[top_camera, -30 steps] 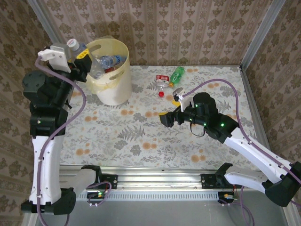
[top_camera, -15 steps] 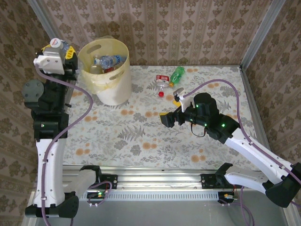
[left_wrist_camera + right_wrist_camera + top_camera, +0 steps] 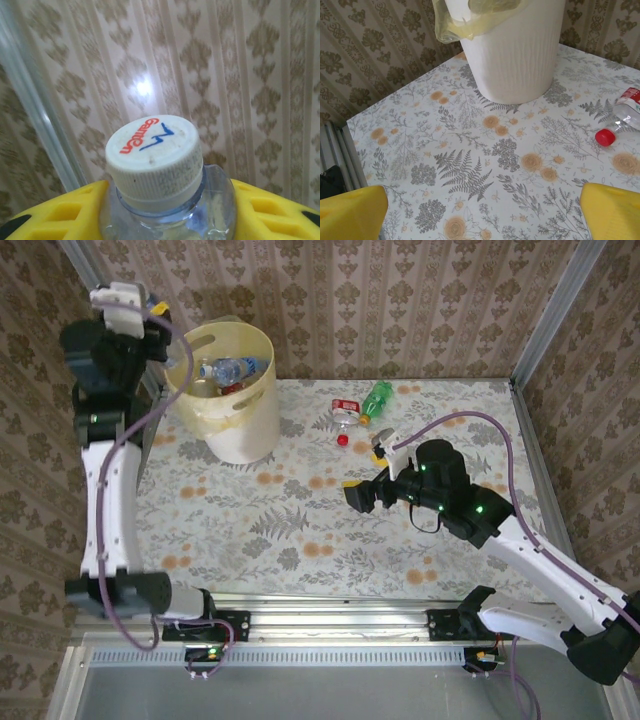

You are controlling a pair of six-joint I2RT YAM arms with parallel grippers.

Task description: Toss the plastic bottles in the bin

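The job looks well along but not finished. Several bottles [image 3: 228, 368] already lie inside the bin [image 3: 240, 430], which stands at about ten o'clock on the table [image 3: 300, 530].

The left gripper [image 3: 150, 310] is lifted high, off at roughly ten o'clock from the bin's rim and not over its mouth. Its yellow fingers [image 3: 60, 217] pinch a clear white-capped bottle [image 3: 154, 160] just under the neck, with the cap pointing upward. That one, I'd say, has yet to be brought over the opening and let go.

Two more lie loose at about one o'clock on the table, close together: a green bottle [image 3: 377, 397] and, at its seven o'clock, a red-capped bottle [image 3: 345, 416]. The right gripper [image 3: 356, 494] hovers at mid-table, at their six o'clock, jaws spread wide and empty.

By my count three are left to bin.
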